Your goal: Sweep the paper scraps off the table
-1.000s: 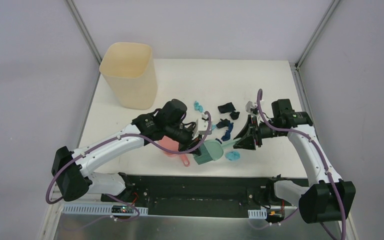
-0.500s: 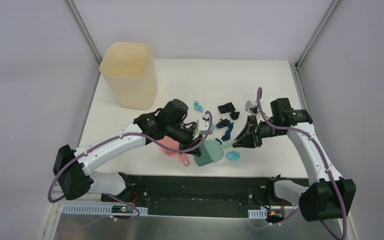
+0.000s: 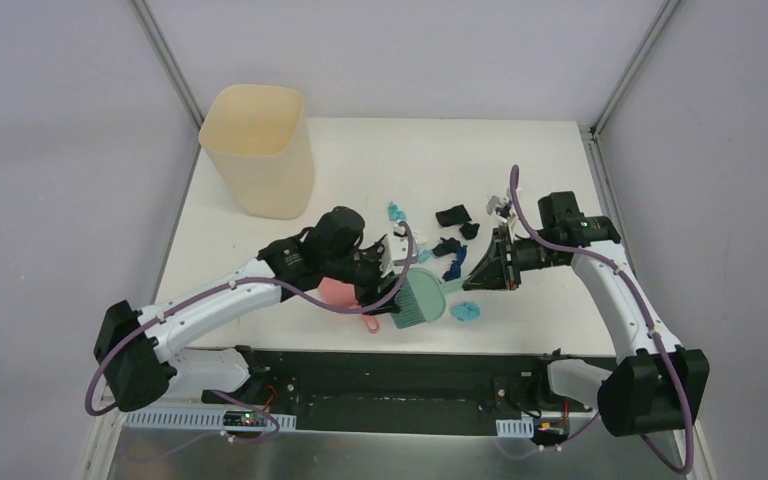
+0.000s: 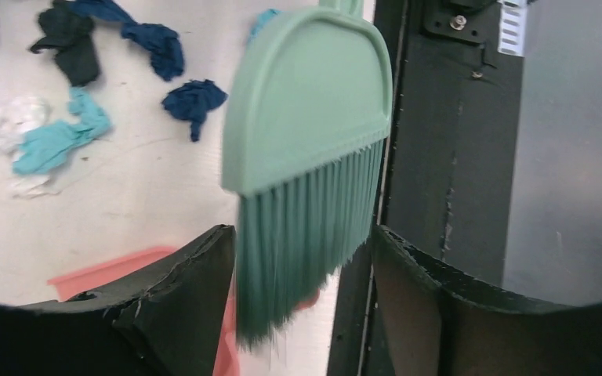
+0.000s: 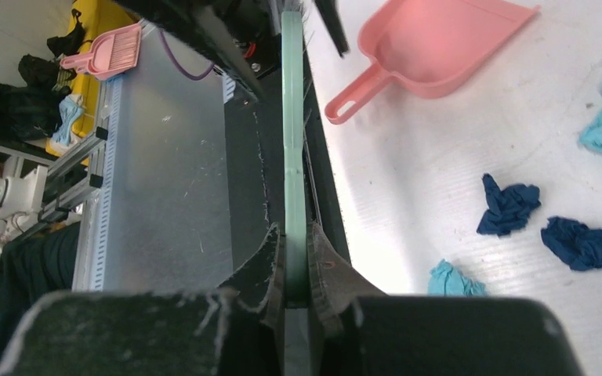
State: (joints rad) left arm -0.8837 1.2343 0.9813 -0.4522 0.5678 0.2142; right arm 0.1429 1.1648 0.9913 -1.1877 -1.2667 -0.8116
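Paper scraps lie across the middle of the table (image 3: 380,160): a light blue one (image 3: 467,312), a dark blue one (image 3: 454,268), black ones (image 3: 452,215) and a white one (image 3: 501,211). The teal hand brush (image 3: 422,300) hangs near the front edge. My right gripper (image 3: 482,276) is shut on its thin handle (image 5: 293,157). My left gripper (image 4: 302,239) stands open around the bristles (image 4: 298,235), its fingers (image 4: 196,274) apart from them. Blue and black scraps (image 4: 194,100) lie beyond the brush head. The pink dustpan (image 3: 338,292) rests flat under my left arm.
A tall cream bin (image 3: 260,150) stands at the back left of the table. The black front edge (image 4: 431,157) runs right beside the brush. In the right wrist view the dustpan (image 5: 439,47) lies near dark blue scraps (image 5: 508,205).
My left gripper has opened and let go of the brush. My right gripper has closed on the brush handle. The brush head has tilted slightly and my left arm drew back a little.
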